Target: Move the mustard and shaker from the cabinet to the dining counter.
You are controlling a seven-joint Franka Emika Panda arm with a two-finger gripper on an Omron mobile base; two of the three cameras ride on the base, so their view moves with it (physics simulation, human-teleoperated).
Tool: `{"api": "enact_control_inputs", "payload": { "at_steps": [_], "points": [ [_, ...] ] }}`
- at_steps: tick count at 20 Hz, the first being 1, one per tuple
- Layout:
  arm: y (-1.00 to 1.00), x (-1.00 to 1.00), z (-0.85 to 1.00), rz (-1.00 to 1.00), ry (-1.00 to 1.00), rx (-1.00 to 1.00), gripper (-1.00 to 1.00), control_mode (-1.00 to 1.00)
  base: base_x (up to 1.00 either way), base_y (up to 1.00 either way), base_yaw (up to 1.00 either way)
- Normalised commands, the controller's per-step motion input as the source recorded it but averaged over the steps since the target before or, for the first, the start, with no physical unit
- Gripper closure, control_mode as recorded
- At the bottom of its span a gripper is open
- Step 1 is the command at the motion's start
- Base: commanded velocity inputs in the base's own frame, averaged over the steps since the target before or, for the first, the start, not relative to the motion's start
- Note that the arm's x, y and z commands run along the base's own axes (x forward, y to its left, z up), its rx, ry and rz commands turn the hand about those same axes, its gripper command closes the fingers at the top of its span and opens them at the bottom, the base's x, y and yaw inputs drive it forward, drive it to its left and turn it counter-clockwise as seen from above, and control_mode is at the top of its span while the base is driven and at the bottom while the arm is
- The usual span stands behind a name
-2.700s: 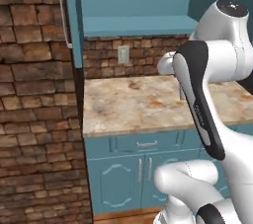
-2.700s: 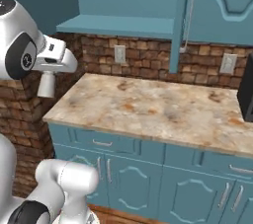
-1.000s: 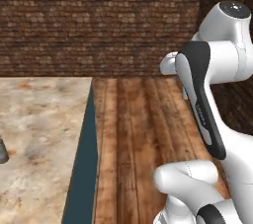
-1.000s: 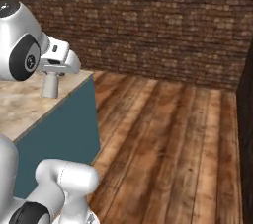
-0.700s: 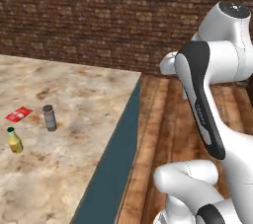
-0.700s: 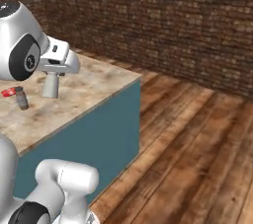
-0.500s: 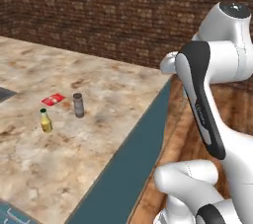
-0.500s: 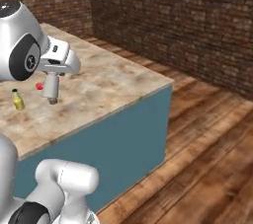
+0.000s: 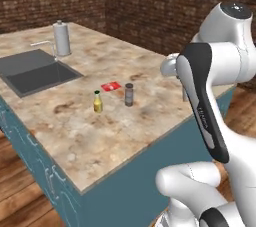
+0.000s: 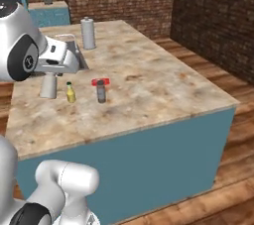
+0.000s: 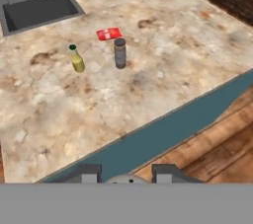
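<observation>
While the pincer (image 10: 48, 81) is hanging under the white wrist in the right base view, it is clamping the shaker (image 10: 48, 86) by its top, jaws drawn in tight on it. The shaker is showing as a short, pale grey, slightly flared body, upright, against the near left part of the counter (image 10: 163, 90); whether it is touching the stone I cannot tell from here. Just beside it, the mustard (image 10: 71, 92) is standing upright on the counter, slim and yellow with a green cap. Next along, the dark shaker (image 10: 101, 91) is standing near it, with the red packet (image 10: 100, 81) lying flat just behind. The steel cylinder (image 10: 88, 33) is standing farther back, near the sink (image 10: 82, 61).

In the left base view, the mustard (image 9: 98, 102) is standing apart from the dark shaker (image 9: 129, 94), and the red packet (image 9: 111, 86) is lying between and behind them. The sink (image 9: 30, 71) is sitting sunk into the counter (image 9: 80, 141), dark grey, with the steel cylinder (image 9: 61, 38) standing just past its far corner.

In the hand view, the pincer (image 11: 127, 173) is gripping the shaker (image 11: 123, 180), whose rounded pale top is peeking up between the two fingertips (image 11: 90, 172). The counter (image 11: 59, 119) is lying well below. The mustard (image 11: 76, 58), the dark shaker (image 11: 119, 53) and the red packet (image 11: 108, 33) are grouped near the middle, with the sink (image 11: 34, 6) beyond them.
</observation>
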Motion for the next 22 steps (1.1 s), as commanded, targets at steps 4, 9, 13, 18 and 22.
{"api": "enact_control_inputs", "payload": {
  "at_steps": [4, 9, 13, 18, 22],
  "points": [
    [0.00, 0.00, 0.00, 0.00, 0.00, 0.00, 1.00, 1.00, 0.50, -0.29, 0.42],
    [0.00, 0.00, 0.00, 0.00, 0.00, 0.00, 1.00, 1.00, 0.44, -0.51, 0.42],
    [0.00, 0.00, 0.00, 0.00, 0.00, 0.00, 1.00, 1.00, 0.54, -0.33, 0.34],
    [-0.44, 0.21, 0.00, 0.21, -0.09, 0.04, 1.00, -1.00, 0.10, -0.04, 0.05],
    [-0.92, 0.05, -0.03, 0.31, -0.33, 0.07, 1.00, -1.00, 0.00, 0.00, 0.00]
  ]
}}
